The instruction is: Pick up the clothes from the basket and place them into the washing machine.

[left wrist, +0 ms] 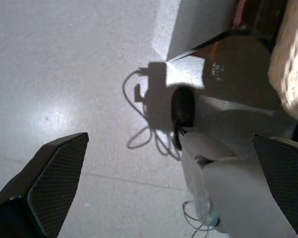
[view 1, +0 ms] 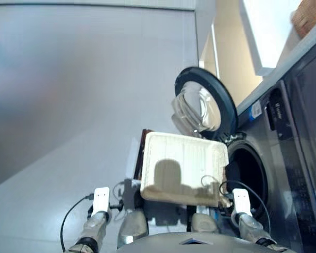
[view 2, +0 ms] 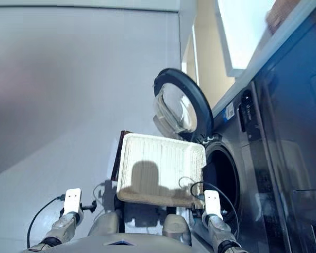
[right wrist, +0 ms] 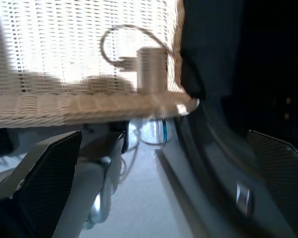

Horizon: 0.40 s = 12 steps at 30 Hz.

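The cream-white wicker basket point(view 1: 185, 158) sits in front of me with only bare weave and shadow showing inside it. The clothes are out of view; none show in the basket or in the dark drum opening point(view 1: 248, 169). The dark grey washing machine point(view 1: 287, 179) stands to the right, its round glass door point(view 1: 204, 104) swung open beyond the basket. My left gripper point(left wrist: 170, 138) hangs open over the floor, left of the basket, holding nothing. My right gripper point(right wrist: 165, 133) is open and empty by the basket's near right corner, next to the machine's front.
A dark brown stand edge point(view 1: 143, 152) shows under the basket's left side. Loose cables point(left wrist: 149, 134) lie on the pale grey floor point(view 1: 68, 132). A dark flat-fronted unit point(view 1: 312, 79) is stacked above the machine.
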Motion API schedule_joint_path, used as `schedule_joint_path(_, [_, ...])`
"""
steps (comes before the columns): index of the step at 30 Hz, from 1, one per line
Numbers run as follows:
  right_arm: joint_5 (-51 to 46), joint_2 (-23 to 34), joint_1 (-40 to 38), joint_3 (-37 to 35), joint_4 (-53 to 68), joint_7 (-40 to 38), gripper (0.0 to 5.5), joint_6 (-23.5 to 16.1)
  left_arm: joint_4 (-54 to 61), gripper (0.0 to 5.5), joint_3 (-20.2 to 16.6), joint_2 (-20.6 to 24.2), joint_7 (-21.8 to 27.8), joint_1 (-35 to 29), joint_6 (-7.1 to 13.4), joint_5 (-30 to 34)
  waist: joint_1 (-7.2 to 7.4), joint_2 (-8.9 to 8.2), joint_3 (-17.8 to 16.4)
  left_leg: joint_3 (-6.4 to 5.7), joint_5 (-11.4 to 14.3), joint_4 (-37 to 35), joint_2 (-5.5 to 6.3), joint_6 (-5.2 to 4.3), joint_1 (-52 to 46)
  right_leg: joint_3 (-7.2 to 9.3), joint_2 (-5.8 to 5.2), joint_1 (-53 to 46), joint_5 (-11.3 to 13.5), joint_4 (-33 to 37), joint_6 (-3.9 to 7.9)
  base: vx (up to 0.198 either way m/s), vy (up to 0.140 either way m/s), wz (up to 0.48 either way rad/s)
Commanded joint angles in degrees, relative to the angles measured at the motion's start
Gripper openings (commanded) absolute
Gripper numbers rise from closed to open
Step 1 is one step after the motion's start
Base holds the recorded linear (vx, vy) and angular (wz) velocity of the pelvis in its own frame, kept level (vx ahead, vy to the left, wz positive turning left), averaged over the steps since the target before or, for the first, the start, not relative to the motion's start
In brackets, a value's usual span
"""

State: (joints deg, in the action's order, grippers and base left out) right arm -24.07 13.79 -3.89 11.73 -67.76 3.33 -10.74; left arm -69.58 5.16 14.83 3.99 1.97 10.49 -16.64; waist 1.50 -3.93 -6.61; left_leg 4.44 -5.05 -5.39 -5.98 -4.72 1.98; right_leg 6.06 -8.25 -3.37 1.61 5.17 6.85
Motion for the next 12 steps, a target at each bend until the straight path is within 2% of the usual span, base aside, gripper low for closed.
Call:
schedule_joint_path(1, [-3.14,1.18,1.76,-4.15,-1.35,0.93,5.50,0.42,-3.12,5.50,0.63,-0.49,0.07,-3.01,-0.17,2.57,-0.99,3.54,-0.61,2.01,4.09,0.39,2.26,-0.04,-5.61,-0.25,-0.74,2.62,0.50,-4.90,3.25,0.058,0.019,0.006])
schedule_joint_path(8, [-0.84,0.98,1.55,-4.31,-2.68,1.06,5.50,1.20,-3.94,5.50,-0.22,-0.37,-0.02,-2.52,-0.75,3.16,-1.00,3.25,1.27,1.90,4.73,0.39,2.06,0.08,-7.34,-0.22,-0.74,0.78,-0.14,-4.96,3.21,0.016,0.005,-0.001])
schedule_joint_path(12, [0.98,1.11,1.64,-3.38,-2.64,1.52,5.50,1.59,-3.44,5.50,0.90,-0.53,0.62,-2.53,-0.63,4.32,-1.12,3.04,2.02,1.72,4.82,0.39,2.06,0.12,-7.85,0.03,-0.73,0.06,-0.24,-4.66,3.20,0.000,0.000,0.000])
